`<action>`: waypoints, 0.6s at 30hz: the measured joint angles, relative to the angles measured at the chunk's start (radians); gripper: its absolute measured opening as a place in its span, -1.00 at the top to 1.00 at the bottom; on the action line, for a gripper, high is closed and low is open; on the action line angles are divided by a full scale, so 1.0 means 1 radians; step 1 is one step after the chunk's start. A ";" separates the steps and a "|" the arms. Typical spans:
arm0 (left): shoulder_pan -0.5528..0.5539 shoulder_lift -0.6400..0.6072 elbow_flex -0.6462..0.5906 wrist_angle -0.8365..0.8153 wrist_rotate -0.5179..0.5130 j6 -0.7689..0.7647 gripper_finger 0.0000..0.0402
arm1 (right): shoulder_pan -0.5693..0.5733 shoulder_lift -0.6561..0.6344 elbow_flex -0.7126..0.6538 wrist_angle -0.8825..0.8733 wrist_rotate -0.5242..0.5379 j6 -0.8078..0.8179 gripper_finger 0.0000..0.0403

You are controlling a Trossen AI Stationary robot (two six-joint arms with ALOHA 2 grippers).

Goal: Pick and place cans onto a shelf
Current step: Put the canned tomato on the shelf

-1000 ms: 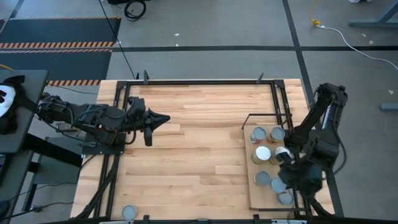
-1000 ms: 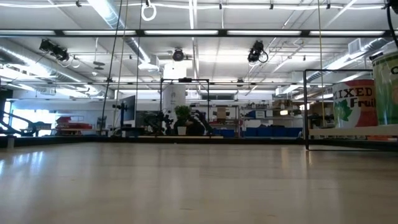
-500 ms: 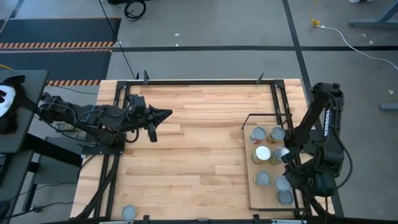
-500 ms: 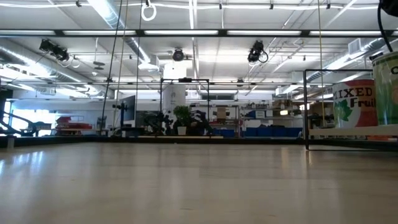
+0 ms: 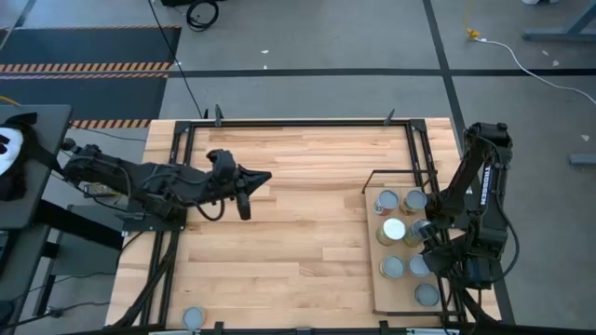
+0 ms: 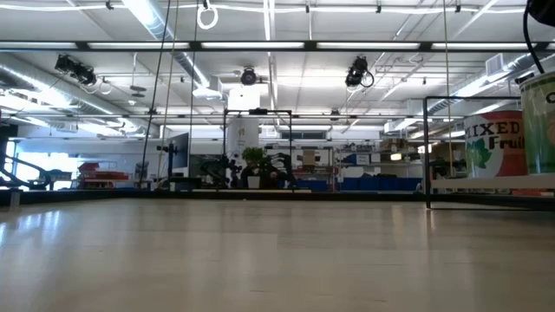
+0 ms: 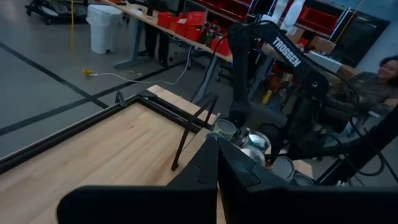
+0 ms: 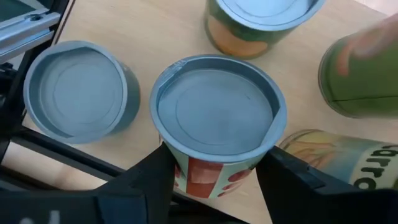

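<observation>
Presently, one can (image 8: 217, 118), grey top and red label, sits between the right gripper's (image 8: 214, 171) fingers (image 8: 149, 180), which stand spread on either side of it; whether they press its wall cannot be told. Only the right wrist view shows this; from above, the right gripper (image 5: 430, 244) reads as a dark mass over the shelf (image 5: 377, 296).

Just beside that can: a second grey-topped can (image 8: 78, 93), an orange-labelled can (image 8: 261, 22), and a carrot can standing upright. The high view counts more: a white-topped can (image 5: 394, 229) near the gripper, grey tops around it, all on the shelf.

One stray can (image 5: 193, 318) stands well apart, at the table's (image 5: 279, 251) near edge, visible from above only.

Left gripper (image 5: 259, 177) hangs over the table, far from the shelf, fingers together, tips meeting in the left wrist view (image 7: 217, 163).

Low view: a labelled can (image 6: 494, 152) side-on.
</observation>
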 joint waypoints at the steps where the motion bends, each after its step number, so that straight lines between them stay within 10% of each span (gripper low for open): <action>1: 0.000 0.003 0.000 0.003 0.000 0.000 0.98 | 0.000 0.000 0.000 0.000 0.000 0.005 -0.03; 18: 0.000 0.006 0.000 0.056 0.000 0.054 0.98 | 0.000 0.001 0.000 -0.030 -0.109 0.056 -0.36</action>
